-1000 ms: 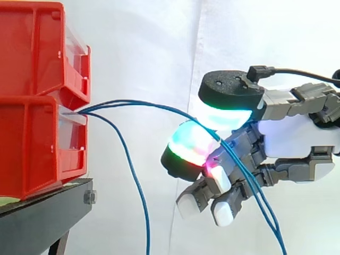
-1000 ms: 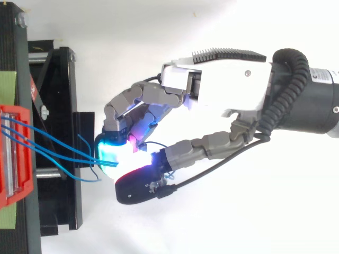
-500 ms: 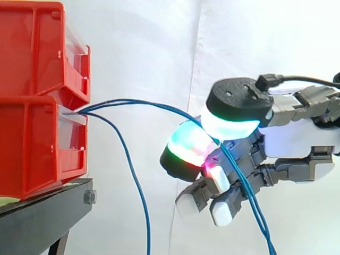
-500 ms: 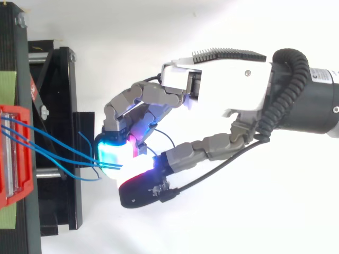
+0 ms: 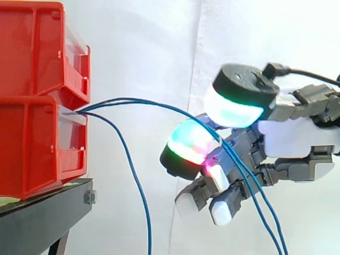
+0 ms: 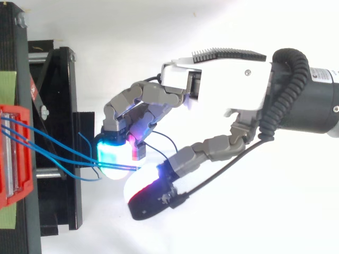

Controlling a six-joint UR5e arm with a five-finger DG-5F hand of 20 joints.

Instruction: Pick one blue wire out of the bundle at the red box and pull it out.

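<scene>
Hand (image 5: 297, 139) parted rather than clamped: thumb pad (image 5: 236, 109) lifted clear of the glowing finger pad (image 5: 188, 143) beneath it, other fingers curled under, nothing pinched. At left, stacked red plastic bins (image 5: 32, 106) on a black metal stand (image 5: 42, 218); from the gap between them, three thin blue wires (image 5: 154, 105). One dropping down near the stand, well apart from the hand; two arching rightward, lying across the finger pad, then trailing down past the curled fingers. For the step in hand, judged to be settling the pinch: nudge one of the two off the pad, bring the thumb down squarely on the other alone, squeeze firmly against slip, then draw rightward, level, away from the bins.
</scene>
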